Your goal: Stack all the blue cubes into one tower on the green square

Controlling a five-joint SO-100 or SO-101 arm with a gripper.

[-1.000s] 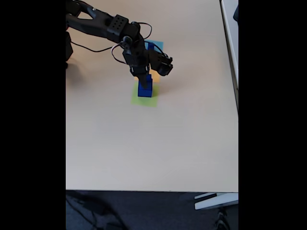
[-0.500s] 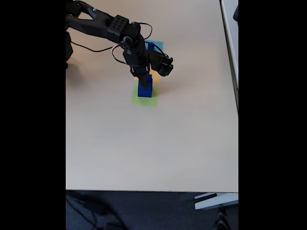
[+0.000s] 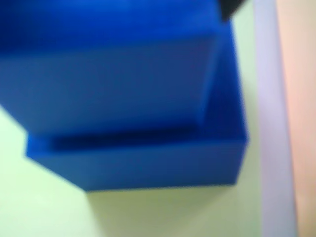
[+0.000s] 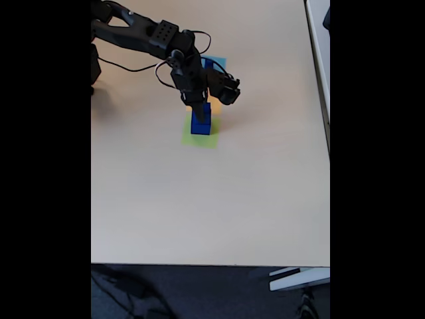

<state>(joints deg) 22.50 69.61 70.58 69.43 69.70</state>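
My black two-finger gripper point(image 4: 200, 110) reaches down onto the top of the tower of dark blue cubes point(image 4: 200, 119), which stands on the pale yellow-green flat square point(image 4: 199, 139). Wrist view: a smaller blue cube point(image 3: 108, 81) rests on a larger one point(image 3: 148, 163). Finger spread: cannot be determined.

My fixed camera looks steeply down on the whole tabletop point(image 4: 212, 199) from afar, while my wrist camera sits blurringly close to the tower point(image 3: 133, 108) on the green square point(image 3: 44, 207), which both share.
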